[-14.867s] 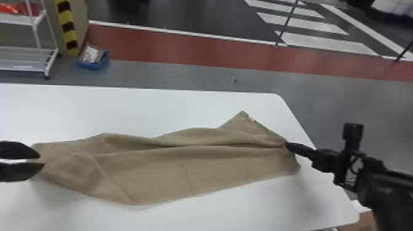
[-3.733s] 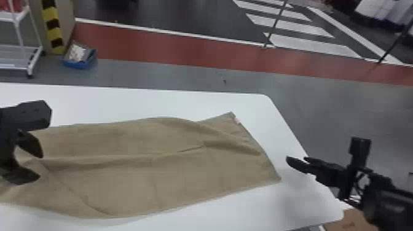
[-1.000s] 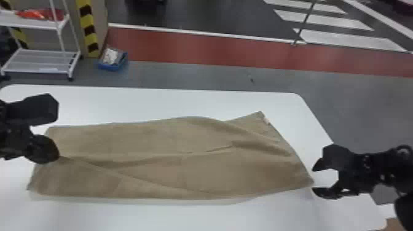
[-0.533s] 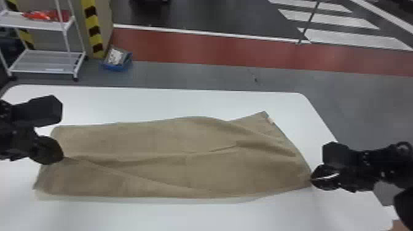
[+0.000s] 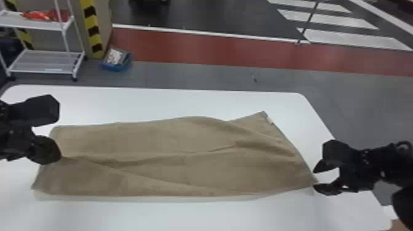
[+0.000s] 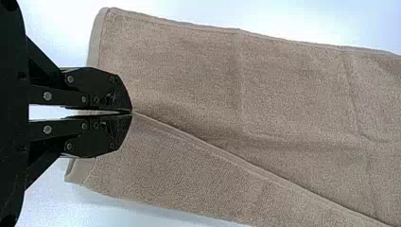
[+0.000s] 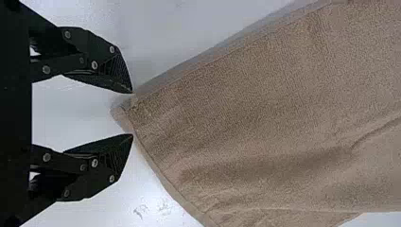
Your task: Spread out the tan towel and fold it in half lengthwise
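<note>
Though captured at full length in the head view as a tan towel (image 5: 172, 172) spread on the white desk (image 5: 215, 216), complete with pale label (image 5: 269, 120) near a far corner, seen closer in the left wrist view with a diagonal hem (image 6: 255, 169) clenched in the left gripper (image 5: 59, 155). Pictured in the right wrist view with a corner (image 7: 124, 114) between the well-parted fingertips of the right gripper (image 5: 314, 179), ungripped.

I count: left gripper (image 5: 59, 156) and right gripper (image 5: 315, 179), two; towel (image 5: 172, 166), one; table (image 5: 215, 216), one; far left, rack (image 5: 44, 61), one; bin (image 5: 116, 66), one.
</note>
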